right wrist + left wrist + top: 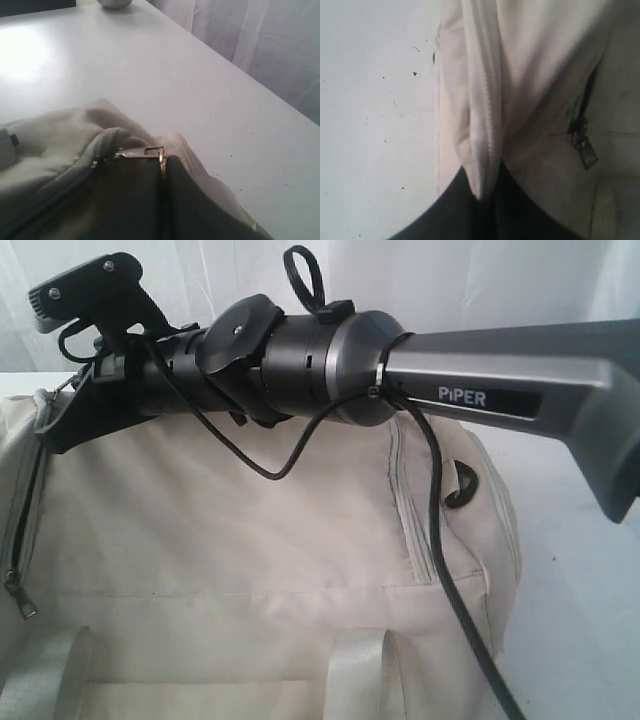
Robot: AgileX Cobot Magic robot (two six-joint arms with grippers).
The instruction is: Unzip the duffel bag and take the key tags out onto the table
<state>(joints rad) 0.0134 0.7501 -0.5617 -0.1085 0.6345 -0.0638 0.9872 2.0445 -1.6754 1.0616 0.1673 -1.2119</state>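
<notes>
The cream duffel bag (250,550) fills the exterior view, lying on the white table (580,570). My right arm (480,370) reaches across it to its left end. There my right gripper (162,172) is shut on the silver zip pull (140,151) of the top zip. My left gripper (480,200) is shut on a raised fold of the bag's cream zip seam (487,100); it does not show in the exterior view. The key tags are hidden.
A side-pocket zip pull (584,149) hangs on the bag's end (20,602). Webbing handles (355,675) and a black D-ring (462,485) show on the bag. A white round object (114,3) stands far off on the table, by the curtain (260,45).
</notes>
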